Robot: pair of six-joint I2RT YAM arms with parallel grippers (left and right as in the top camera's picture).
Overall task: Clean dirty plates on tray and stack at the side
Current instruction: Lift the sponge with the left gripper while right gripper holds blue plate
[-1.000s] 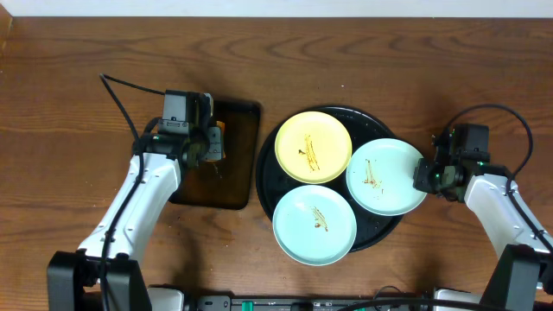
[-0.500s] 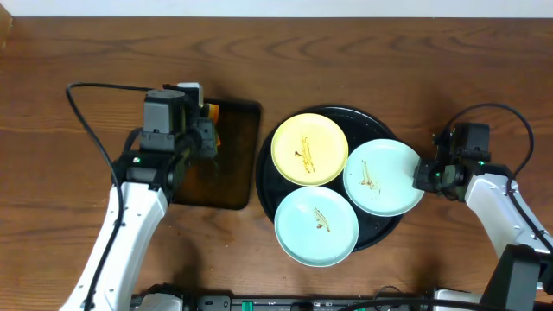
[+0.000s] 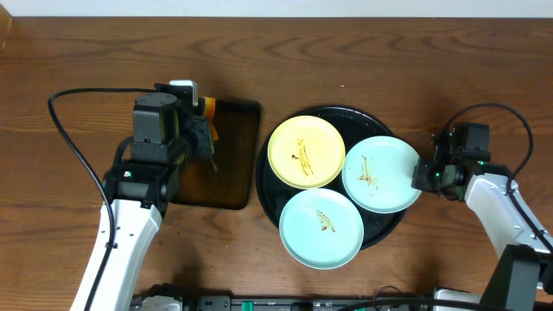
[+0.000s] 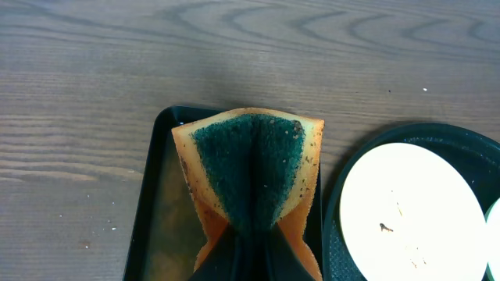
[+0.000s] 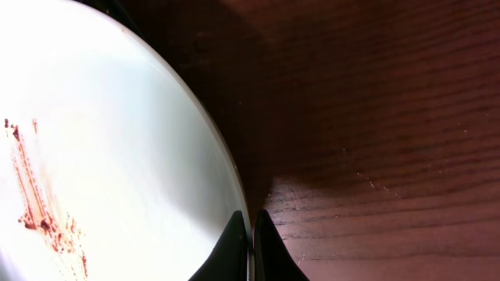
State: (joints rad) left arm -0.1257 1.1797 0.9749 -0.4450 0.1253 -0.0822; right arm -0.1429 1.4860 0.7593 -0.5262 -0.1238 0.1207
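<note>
Black gloss marks the large round tray (image 3: 367,115), raised at its rim, at the centre of a brown wood-grain tabletop (image 3: 415,52). Three small shallow plates lie on it, each streaked with thin yellow-brown smears. A pale yellow plate (image 3: 305,152) sits at about 11 o'clock. A pale mint-white plate (image 3: 380,173) at 3 o'clock and a second mint-white plate (image 3: 321,227) at 6 o'clock both overhang the rim.

Just beside the tray at 9 o'clock lies a smaller dark rectangular tray (image 3: 233,181). Above it, the left gripper (image 4: 248,248) pinches a green-and-yellow sponge (image 4: 250,168), folded with its green scouring face showing. The right gripper (image 5: 251,234) is clamped on the outer edge of the 3 o'clock plate.

Cleaning looks barely begun, as every plate is dirty and none is stacked on the bare tabletop. The next move likely calls for carrying the sponge across to the held plate and rubbing its smears while the right gripper steadies it. No brand, label or writing can be read.
</note>
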